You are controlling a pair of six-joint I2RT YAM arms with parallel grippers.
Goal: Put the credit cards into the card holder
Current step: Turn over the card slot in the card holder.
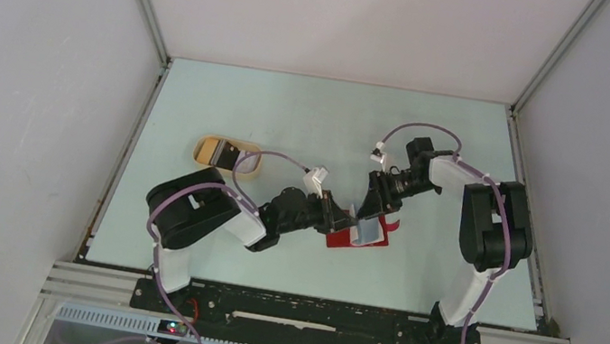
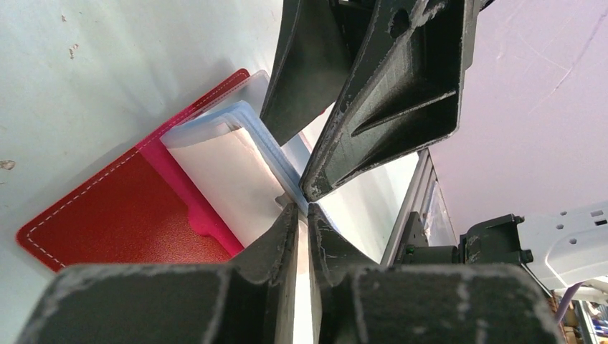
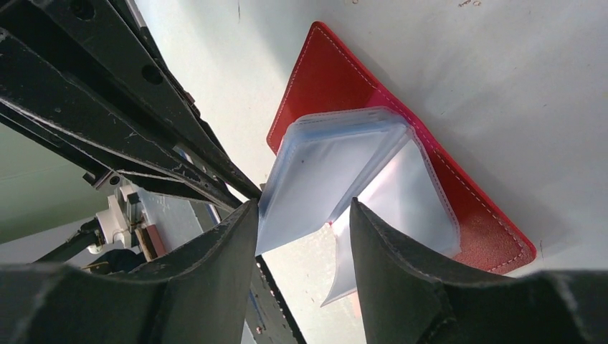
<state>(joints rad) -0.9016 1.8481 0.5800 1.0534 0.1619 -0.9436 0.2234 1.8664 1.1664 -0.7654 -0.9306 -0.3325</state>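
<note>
**Card holder** (image 1: 344, 240): red, stitched edge. It lay open on the table (image 1: 309, 118), right of centre, between the two arms. Clear sleeves (image 3: 337, 165) stood fanned up from its spine.

**Handling (judged):** light, flat and limp. The sleeves looked thin, slick and floppy, so liable to slip or crease. Best taken at a free sleeve edge, with the red cover pinned down.

**Left fingers** (image 2: 276, 251): nearly closed, pinching one sleeve by its edge.

**Right fingers** (image 3: 401, 287): open, standing either side of the sleeve stack.

**Cards:** one dark card (image 1: 227, 153) apparently lay in the tan tray (image 1: 203, 157), well apart from the holder. Judged stiff and thin.

**Brands, writing:** none was legible.
</note>
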